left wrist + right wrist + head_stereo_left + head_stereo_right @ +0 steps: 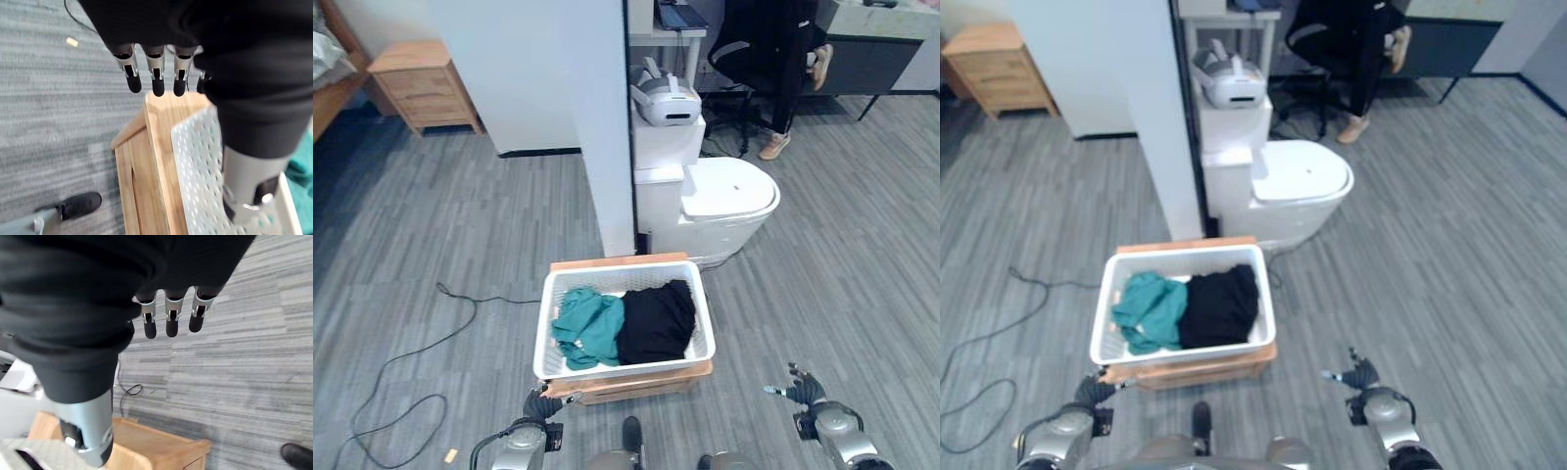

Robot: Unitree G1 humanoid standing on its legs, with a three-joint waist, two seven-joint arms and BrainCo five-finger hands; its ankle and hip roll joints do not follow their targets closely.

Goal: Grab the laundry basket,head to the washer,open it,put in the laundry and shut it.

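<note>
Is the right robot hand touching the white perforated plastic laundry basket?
Apart. In the left eye view, the right robot hand hovers over bare grey floor, well clear of the white perforated plastic laundry basket.

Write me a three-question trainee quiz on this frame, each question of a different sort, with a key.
1. True or false: the left hand already grips the laundry basket.
2. The basket rests on: A) bare floor B) a low wooden stand C) the toilet
3. Which two colours of laundry lie in the basket?

Key
1. False: its fingers are straight, near the stand's corner; the right hand is also open, over the floor.
2. B
3. Teal clothing and black clothing.
</note>
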